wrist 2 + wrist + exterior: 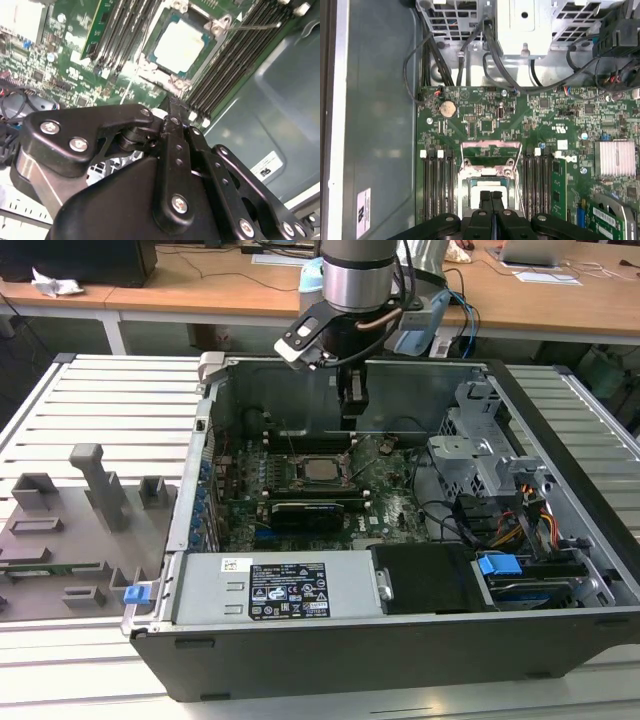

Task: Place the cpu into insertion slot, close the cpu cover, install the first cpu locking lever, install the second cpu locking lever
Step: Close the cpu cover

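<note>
The claw (492, 195) has its fingers pressed together with nothing between them, low over the green board. The cpu (180, 45) lies in the insertion slot (298, 468), just near of the claw, inside the computer case (350, 650).

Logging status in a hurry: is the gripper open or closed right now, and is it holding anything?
Gripper: shut, nothing visibly held, above the cpu.

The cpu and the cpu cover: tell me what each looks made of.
The cpu: its top looks like metal, pale silver-grey and matte, with a soft, even sheen. The cpu cover: probably thin stamped sheet metal, dull silver, with its narrow bars catching the light. Whether it is plated cannot be told.
</note>
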`<state>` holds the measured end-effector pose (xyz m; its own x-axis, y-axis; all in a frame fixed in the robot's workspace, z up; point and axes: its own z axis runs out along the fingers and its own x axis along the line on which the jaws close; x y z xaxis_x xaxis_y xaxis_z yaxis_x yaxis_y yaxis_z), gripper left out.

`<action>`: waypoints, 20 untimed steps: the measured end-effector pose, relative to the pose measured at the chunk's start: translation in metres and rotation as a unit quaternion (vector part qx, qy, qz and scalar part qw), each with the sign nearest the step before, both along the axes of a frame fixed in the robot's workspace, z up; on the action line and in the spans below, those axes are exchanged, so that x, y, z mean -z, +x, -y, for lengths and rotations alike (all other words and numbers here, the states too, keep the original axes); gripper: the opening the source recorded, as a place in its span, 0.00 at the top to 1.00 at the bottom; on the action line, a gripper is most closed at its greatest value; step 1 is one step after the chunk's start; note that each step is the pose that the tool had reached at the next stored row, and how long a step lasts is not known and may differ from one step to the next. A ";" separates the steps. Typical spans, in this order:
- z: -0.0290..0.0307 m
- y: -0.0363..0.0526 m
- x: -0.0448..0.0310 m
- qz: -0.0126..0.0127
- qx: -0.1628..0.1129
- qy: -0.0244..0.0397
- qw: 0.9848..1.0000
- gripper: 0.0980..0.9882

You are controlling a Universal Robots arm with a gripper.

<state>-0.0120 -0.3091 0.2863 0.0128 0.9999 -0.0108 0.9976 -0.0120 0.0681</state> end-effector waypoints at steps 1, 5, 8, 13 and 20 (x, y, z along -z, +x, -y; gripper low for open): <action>0.0001 0.0035 0.0000 0.000 0.000 0.000 1.000 0.99; 0.0003 0.0099 0.0022 -0.003 0.000 0.000 1.000 0.99; 0.0088 0.0106 0.0066 -0.005 -0.003 0.000 1.000 0.99; 0.0091 0.0128 0.0095 -0.007 -0.038 0.000 0.999 0.99; 0.0090 0.0237 0.0123 -0.008 -0.047 0.001 0.999 0.99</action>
